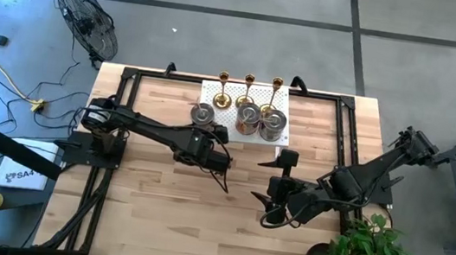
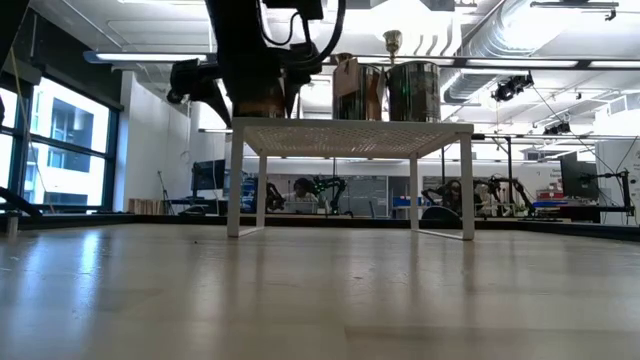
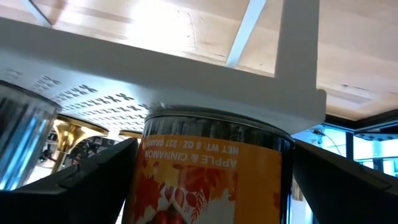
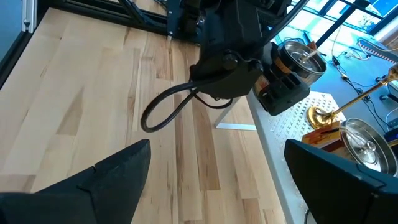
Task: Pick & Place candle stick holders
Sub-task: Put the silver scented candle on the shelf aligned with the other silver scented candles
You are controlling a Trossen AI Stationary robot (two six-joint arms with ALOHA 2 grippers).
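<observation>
Grasping step in hand: left pincer (image 1: 207, 123) open around the leftmost silvery holder (image 1: 202, 114), an orange-labelled tin, at the left edge of the white rack (image 1: 282, 138). Two more silvery holders (image 1: 274, 124) stand on the rack, with three gold holders (image 1: 248, 92) in a row behind them. Right pincer (image 1: 283, 191) spread wide and empty, high over the worktop (image 1: 157, 206), well apart. Next move, by judgement: closing the left pincer on the tin.
</observation>
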